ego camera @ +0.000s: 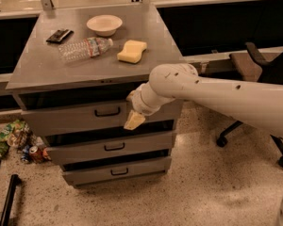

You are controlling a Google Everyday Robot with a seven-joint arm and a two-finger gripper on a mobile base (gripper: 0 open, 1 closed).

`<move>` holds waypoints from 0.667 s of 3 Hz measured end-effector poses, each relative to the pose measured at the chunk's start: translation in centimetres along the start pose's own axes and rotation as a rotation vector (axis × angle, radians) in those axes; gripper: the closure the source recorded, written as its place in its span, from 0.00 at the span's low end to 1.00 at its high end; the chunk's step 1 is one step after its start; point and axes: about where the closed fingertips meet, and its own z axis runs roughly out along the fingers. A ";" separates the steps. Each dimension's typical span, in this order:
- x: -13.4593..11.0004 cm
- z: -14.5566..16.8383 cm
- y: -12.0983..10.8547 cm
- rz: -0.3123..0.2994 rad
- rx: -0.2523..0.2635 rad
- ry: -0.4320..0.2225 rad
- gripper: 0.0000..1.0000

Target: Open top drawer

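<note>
The top drawer (70, 119) is the tallest grey front of the cabinet, with a small black bar handle (107, 111) at its centre. A dark gap shows above it, under the cabinet top. My gripper (133, 120) hangs from the white arm (217, 95) that reaches in from the right. It sits in front of the drawer's lower edge, a little right of and below the handle, apart from it. The two shorter drawers (108, 147) lie below.
On the cabinet top (42, 72) lie a white bowl (104, 24), a plastic bottle (84, 48), a yellow sponge (132, 51) and a black object (59, 35). An office chair (254, 67) stands at the right. Litter and a can (34, 153) lie on the floor at the left.
</note>
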 end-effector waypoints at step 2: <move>-0.3 -1.3 -0.2 0.028 0.034 -0.004 0.00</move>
